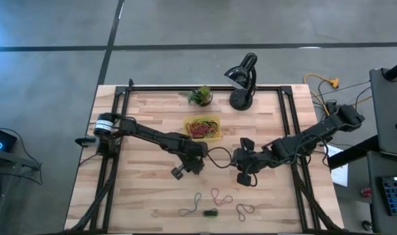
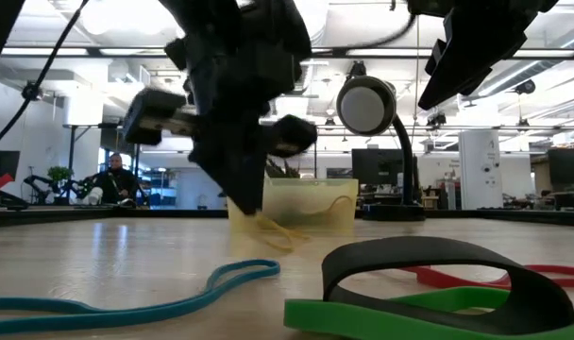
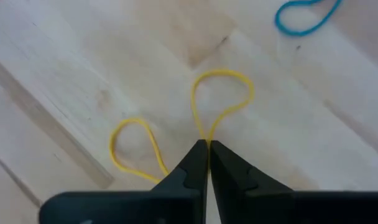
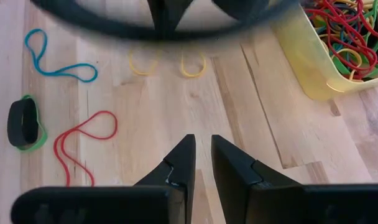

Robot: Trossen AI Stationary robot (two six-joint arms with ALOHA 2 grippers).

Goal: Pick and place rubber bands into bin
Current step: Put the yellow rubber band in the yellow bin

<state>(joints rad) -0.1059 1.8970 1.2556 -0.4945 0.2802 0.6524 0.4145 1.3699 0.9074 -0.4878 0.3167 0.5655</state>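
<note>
Pale wooden planks form the desk (image 1: pixel 146 196), with a black lamp (image 1: pixel 243 78) and a small potted plant (image 1: pixel 200 96) along its far edge and an open workshop room visible behind in the low view, where a seated person (image 2: pixel 112 181) shows far off. Near the plant sits the bin (image 1: pixel 203 127), a translucent-yellow tray already filled with a tangle of red, green and yellow rubber bands (image 4: pixel 341 31).

At the middle of the desk, the left tool (image 3: pixel 207 149) points down at the wood, its two dark fingers pressed together on the middle of a yellow rubber band (image 3: pixel 221 99), which is pinched into two loops, one showing on each side of the fingertips. The band hangs from the fingertips on the near side of the bin.

To the right of it, the right tool (image 4: pixel 201 146) hovers above bare wood with its fingers slightly apart and nothing between them.

Loose bands remain toward the desk's near edge: a blue band (image 4: pixel 55 59), a red band (image 4: pixel 83 140), and a thick dark ring (image 4: pixel 21 121) lying over a green band (image 2: pixel 391 316).
</note>
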